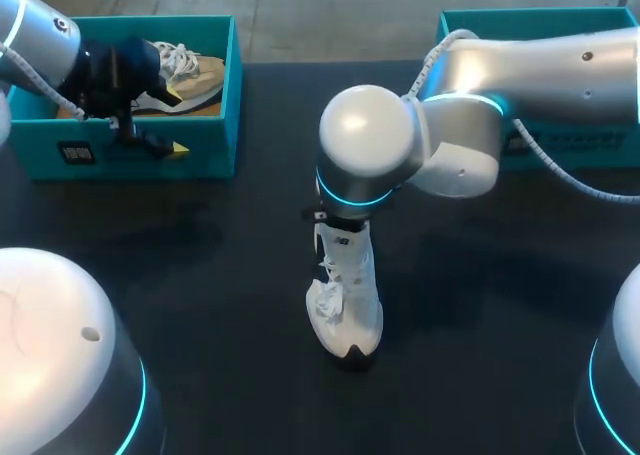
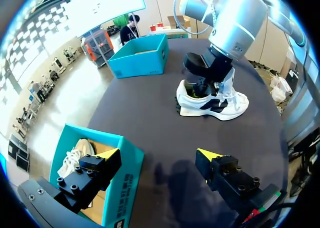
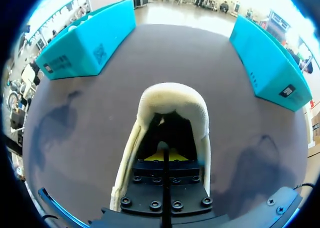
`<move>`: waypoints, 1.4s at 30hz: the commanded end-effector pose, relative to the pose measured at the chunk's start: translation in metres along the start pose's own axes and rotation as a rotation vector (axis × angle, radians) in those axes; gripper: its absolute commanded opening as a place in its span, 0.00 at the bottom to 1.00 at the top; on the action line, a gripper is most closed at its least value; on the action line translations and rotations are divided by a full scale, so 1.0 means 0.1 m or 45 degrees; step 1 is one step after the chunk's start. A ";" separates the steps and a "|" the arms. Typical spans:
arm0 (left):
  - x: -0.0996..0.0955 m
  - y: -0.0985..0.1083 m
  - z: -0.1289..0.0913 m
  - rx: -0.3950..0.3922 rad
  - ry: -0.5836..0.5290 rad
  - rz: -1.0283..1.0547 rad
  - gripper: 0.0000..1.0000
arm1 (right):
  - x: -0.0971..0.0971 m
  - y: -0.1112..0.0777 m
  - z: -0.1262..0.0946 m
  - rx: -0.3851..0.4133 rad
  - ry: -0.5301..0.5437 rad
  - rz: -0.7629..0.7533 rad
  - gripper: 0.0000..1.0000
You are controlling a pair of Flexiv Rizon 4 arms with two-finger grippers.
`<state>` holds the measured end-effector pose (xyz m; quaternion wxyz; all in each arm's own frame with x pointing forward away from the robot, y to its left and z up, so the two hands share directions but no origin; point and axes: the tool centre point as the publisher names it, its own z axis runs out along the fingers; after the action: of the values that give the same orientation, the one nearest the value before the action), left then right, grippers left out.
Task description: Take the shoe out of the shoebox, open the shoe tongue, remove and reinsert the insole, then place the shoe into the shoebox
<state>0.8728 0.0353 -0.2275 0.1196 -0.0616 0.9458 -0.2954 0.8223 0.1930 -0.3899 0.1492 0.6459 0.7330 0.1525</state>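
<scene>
Head cam: above and behind, looking down on table [image 1: 220, 275]; left wrist cam: far off, over shoebox [image 2: 125, 163] rim toward white shoe [image 2: 212, 100]; right wrist cam: close, down into that shoe, shared by all.

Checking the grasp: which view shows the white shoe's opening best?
Right wrist view: looks straight into the white shoe, right hand inside. Left wrist shows it side-on; head view has the right arm covering its opening.

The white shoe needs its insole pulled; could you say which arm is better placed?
Right. The right claw is down inside the white shoe, while the left claw hangs open over the box wall, well apart from it.
</scene>
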 end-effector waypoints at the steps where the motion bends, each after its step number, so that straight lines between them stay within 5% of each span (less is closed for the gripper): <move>1: 0.01 0.00 0.00 -0.005 -0.001 0.000 1.00 | 0.02 0.00 -0.20 -0.058 -0.065 -0.017 0.00; 14: 0.01 0.00 0.00 -0.005 -0.001 0.000 1.00 | -0.08 0.19 0.06 -0.100 -0.101 -0.038 0.00; 27: 0.01 0.00 0.00 -0.005 -0.001 0.000 1.00 | -0.10 0.12 0.36 0.013 -0.029 -0.025 0.00; 32: 0.01 0.00 0.00 -0.005 -0.001 0.000 1.00 | -0.08 0.09 0.35 0.057 -0.008 -0.020 0.00; 42: 0.01 0.00 0.00 -0.005 -0.001 0.000 1.00 | -0.09 -0.03 -0.02 0.197 0.032 -0.005 0.00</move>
<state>0.8725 0.0357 -0.2276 0.1198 -0.0616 0.9457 -0.2959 0.8259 0.1895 -0.3980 0.0893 0.6512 0.7468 0.1017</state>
